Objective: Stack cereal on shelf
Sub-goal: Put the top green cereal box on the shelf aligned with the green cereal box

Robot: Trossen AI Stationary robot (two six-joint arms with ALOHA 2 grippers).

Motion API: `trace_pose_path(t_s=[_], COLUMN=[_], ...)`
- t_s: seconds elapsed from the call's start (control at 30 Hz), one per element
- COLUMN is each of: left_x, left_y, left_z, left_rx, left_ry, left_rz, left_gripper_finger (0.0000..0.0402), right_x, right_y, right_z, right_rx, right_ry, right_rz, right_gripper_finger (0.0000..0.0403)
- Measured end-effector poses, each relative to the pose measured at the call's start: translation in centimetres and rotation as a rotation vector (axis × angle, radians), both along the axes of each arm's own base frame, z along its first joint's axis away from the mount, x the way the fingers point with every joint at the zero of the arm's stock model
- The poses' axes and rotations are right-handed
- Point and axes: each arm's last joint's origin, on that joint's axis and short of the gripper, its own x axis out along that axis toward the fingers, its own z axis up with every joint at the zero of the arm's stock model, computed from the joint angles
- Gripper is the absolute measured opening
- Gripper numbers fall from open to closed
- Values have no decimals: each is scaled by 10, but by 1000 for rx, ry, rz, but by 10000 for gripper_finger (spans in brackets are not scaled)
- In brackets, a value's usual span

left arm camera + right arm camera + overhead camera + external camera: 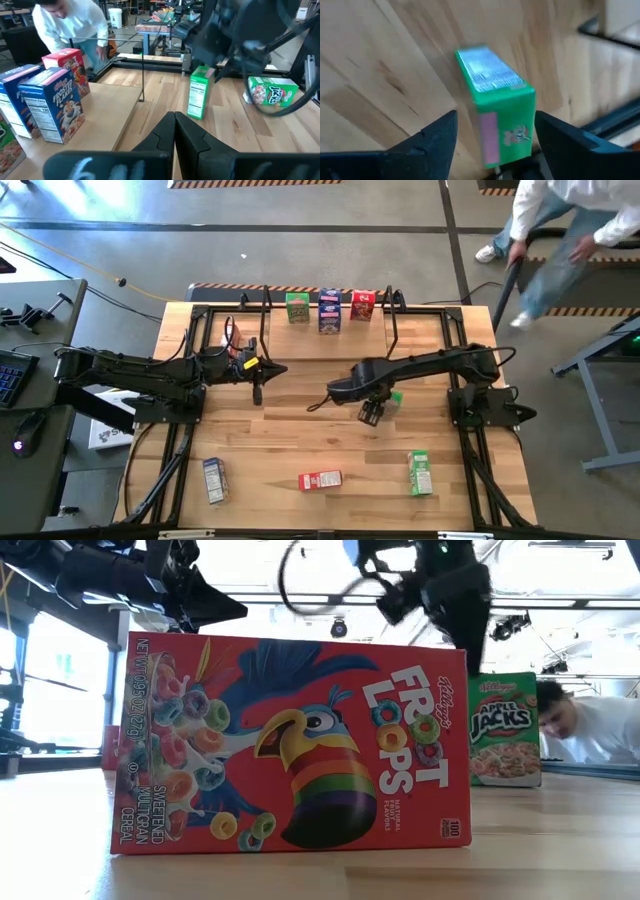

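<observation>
My right gripper (495, 145) is open above the middle of the table, its fingers near a small green cereal box (500, 100). That box stands upright on its bottom end on the tabletop (198, 92), to the near right of the shelf. The shelf (330, 345), a light-wood board with black hoop frames, lies at the far edge and carries a green (297, 307), a blue (329, 310) and a red box (362, 305), all standing. My left gripper (175, 122) is shut and empty, left of centre (258, 387). My right gripper comes at the green box from above, fingers pointing down. One finger, on the left in my right wrist view, is a gap away from the box and doesn't touch it. Whether the other touches it, I cannot tell.
Three more boxes lie flat near the table's near edge: a blue-and-white one (214, 480), a red one (320, 479) and a green one (420, 472). The red one fills the low view (290, 740). A person (570, 230) moves beyond the far right corner.
</observation>
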Motion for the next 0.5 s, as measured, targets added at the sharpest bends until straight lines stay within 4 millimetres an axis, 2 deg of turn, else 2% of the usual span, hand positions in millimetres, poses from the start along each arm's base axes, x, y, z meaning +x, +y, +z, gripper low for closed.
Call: trace_pose_path(t_s=[0.17, 0.3, 0.37, 0.5], left_x=[0, -1, 0, 0], left_y=[0, -1, -2, -4], left_z=[-1, -4, -4, -3], left_rx=[-1, -6, -5, -6], left_ry=[15, 37, 38, 32], left_rz=[0, -2, -9, -18], left_gripper_finger=[0, 0, 0, 0], right_x=[10, -11, -28, -59], right_y=[13, 35, 42, 46], right_z=[40, 68, 71, 58], right_rx=[4, -53, -84, -139], right_ry=[-162, -260, -296, -398], right_rz=[110, 207, 203, 163], right_gripper_finger=[252, 250, 250, 249])
